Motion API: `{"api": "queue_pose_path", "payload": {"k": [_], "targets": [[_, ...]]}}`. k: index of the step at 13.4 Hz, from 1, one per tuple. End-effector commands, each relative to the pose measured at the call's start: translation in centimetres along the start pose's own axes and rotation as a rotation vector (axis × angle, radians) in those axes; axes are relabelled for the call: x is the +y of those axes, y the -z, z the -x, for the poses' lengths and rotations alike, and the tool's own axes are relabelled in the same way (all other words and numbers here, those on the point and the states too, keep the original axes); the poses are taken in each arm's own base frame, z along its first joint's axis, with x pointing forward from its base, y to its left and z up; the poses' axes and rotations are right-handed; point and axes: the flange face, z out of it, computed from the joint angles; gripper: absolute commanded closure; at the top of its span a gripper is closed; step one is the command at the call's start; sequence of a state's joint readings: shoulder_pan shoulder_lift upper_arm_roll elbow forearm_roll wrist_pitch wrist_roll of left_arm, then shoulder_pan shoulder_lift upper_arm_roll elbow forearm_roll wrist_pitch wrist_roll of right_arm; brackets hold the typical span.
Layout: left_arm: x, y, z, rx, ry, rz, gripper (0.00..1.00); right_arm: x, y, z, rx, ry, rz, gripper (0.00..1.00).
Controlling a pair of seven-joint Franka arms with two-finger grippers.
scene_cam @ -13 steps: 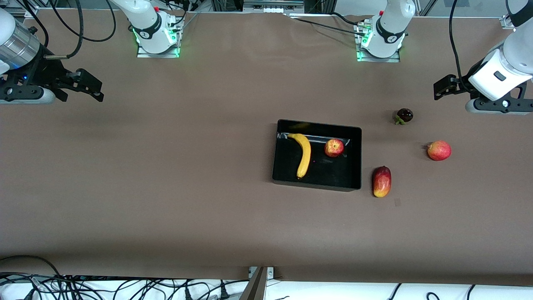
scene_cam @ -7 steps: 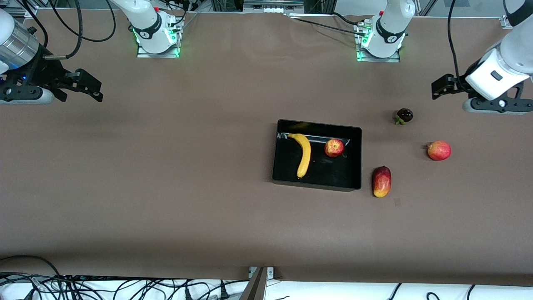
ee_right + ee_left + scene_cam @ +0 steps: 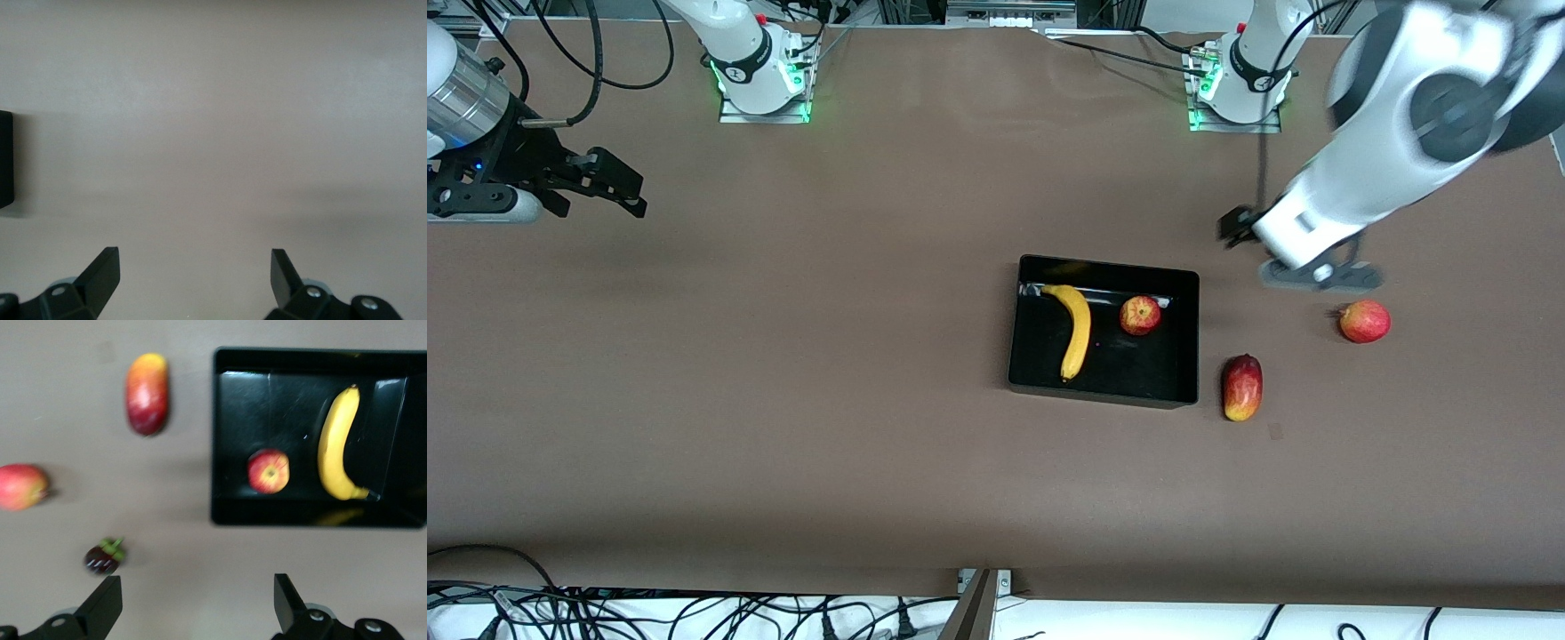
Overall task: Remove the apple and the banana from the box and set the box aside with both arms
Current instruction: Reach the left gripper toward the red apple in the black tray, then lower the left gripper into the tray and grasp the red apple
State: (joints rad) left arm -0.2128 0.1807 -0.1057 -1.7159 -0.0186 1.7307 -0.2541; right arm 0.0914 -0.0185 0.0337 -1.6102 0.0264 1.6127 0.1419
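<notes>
both pairs of jaws stand wide apart and hold nothing. left gripper (image 3: 197, 607) hangs over bare table just off the box's (image 3: 1019, 356) wall at the left arm's end, above the small dark fruit (image 3: 103, 557) (hidden under the arm in the front view). right gripper (image 3: 618, 187) hangs over bare table at the right arm's end, well apart from everything; that arm waits.

banana (image 3: 1078, 329) and apple (image 3: 1140, 315) both lie inside the black box, side by side but apart, the apple toward the left arm's end. outside it sit an oblong red-yellow fruit (image 3: 1242, 387) just beside the box and a round red fruit (image 3: 1364, 321) farther off.

nothing is out yet, so this looks like the approach for the first pick, probably the apple. next the left gripper would need to centre over the apple, descend inside the low walls and close on it without nudging the banana.
</notes>
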Motion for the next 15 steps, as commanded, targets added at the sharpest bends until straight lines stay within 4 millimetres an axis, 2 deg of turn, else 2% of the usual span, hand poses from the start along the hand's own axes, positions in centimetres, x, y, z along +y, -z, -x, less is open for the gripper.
{"api": "queue_pose_path", "payload": {"k": [1, 3, 5, 6, 9, 10, 12, 15], "targets": [[4.5, -5.2, -2.7, 0.016, -0.008, 0.004, 0.00, 0.3, 0.3, -0.2, 0.005, 0.008, -0.002, 0.00], [6.0, -8.9, -4.1, 0.016, -0.037, 0.001, 0.00, 0.4, 0.4, -0.3, 0.007, 0.006, -0.001, 0.00], [7.1, -13.0, -4.6, -0.037, -0.056, -0.014, 0.00, 0.3, 0.4, -0.3, 0.009, 0.009, 0.001, 0.00], [8.2, -15.3, -4.4, -0.065, -0.073, -0.025, 0.00, 0.3, 0.4, -0.2, 0.008, 0.010, 0.005, 0.00], [9.1, -21.2, -4.1, -0.007, -0.090, -0.005, 0.00, 0.3, 0.4, -0.3, 0.009, 0.010, 0.007, 0.00], [8.8, -22.6, -3.8, 0.005, -0.100, -0.011, 0.00, 0.3, 0.4, -0.3, 0.009, 0.010, 0.005, 0.00], [8.3, -24.0, -3.6, 0.032, -0.157, -0.080, 0.00, 0.3, 0.3, -0.3, 0.008, 0.010, 0.005, 0.00], [8.6, -26.5, -3.8, 0.034, -0.158, -0.071, 0.00, 0.5, 0.3, -0.3, 0.006, 0.007, 0.006, 0.00]]}}
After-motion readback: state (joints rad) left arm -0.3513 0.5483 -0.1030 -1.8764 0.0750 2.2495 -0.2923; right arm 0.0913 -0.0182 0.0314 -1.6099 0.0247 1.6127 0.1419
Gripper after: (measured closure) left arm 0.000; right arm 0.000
